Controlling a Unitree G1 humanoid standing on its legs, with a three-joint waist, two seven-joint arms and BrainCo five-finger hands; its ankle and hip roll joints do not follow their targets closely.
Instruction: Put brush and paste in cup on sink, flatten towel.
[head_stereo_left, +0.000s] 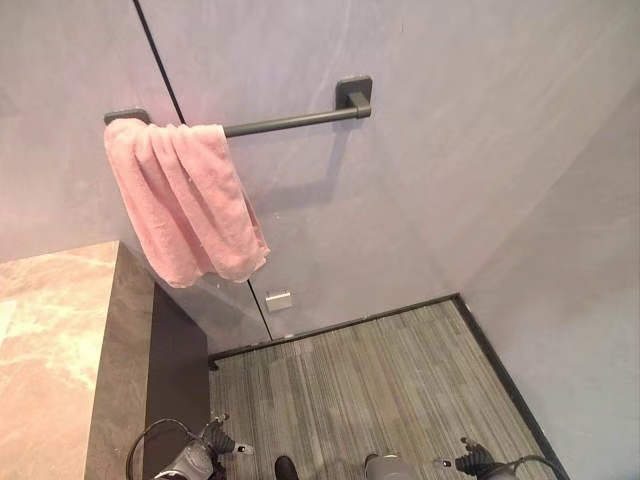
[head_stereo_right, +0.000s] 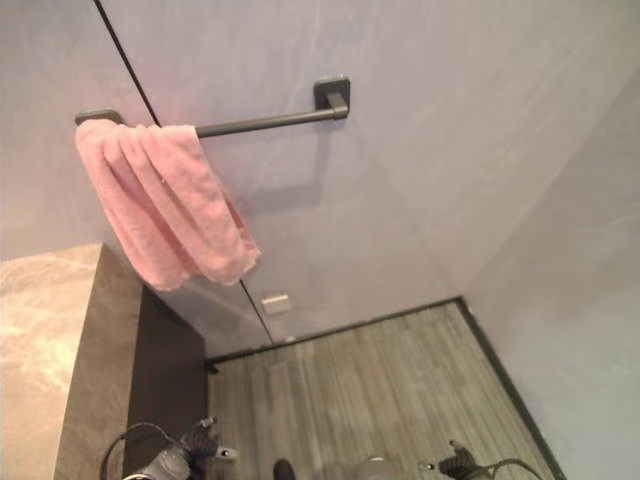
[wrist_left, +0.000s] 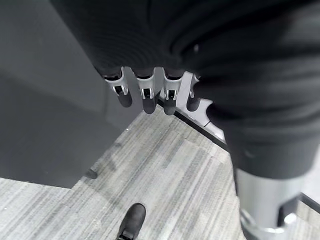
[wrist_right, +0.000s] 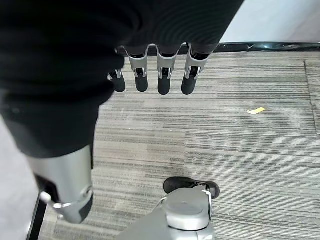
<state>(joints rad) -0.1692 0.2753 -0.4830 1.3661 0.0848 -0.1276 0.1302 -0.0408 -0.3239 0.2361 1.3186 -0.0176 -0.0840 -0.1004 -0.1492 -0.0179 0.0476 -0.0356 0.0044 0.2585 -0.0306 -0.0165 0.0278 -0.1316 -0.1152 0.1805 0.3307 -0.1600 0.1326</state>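
Note:
A pink towel (head_stereo_left: 185, 200) hangs bunched up over the left end of a dark rail (head_stereo_left: 290, 122) on the wall, its folds gathered and its lower edge slanting. My left hand (wrist_left: 146, 97) hangs low beside the dark cabinet side, fingers straight and holding nothing. My right hand (wrist_right: 164, 80) hangs above the striped floor, fingers straight and empty as well. Both hands are far below the towel.
A counter with a marble top (head_stereo_left: 50, 340) and dark side (head_stereo_left: 125, 380) stands at the left. A small white plate (head_stereo_left: 278, 299) sits low on the wall. Grey striped floor (head_stereo_left: 380, 380) runs to a side wall at the right. A yellow scrap (wrist_right: 256, 110) lies on the floor.

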